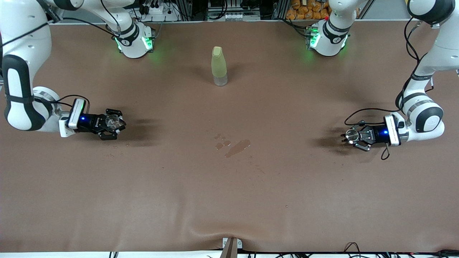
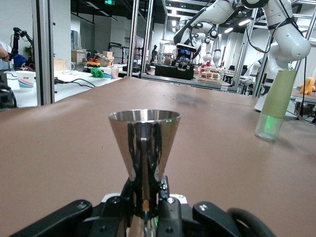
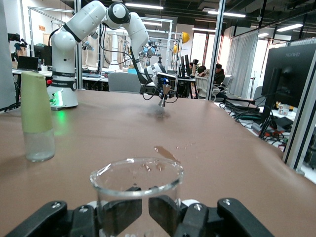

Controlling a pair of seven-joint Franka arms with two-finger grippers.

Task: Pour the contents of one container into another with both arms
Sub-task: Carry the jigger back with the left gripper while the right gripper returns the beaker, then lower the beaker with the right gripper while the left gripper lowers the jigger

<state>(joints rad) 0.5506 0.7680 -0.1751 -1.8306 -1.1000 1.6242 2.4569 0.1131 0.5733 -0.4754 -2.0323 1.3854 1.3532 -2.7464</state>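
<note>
The brown counter [image 1: 229, 200] spans the whole front view, and the two white arms reach over it from its two ends, well apart from each other. The right arm [image 1: 21, 93] holds its end effector [image 1: 114, 123] well above the counter at its own end, fingers clamped on a clear glass beaker [image 3: 136, 190] that stands upright between them with its open rim up. The left arm [image 1: 426, 107] holds its end effector [image 1: 353, 136] low over the counter at the other end, fingers closed on the stem of a shiny metal conical cup [image 2: 144, 143], mouth up. A pale green bottle [image 1: 218, 66] stands upright between the two bases, untouched. Nearer the front camera than the bottle, a small wet patch [image 1: 236, 147] marks the counter.
</note>
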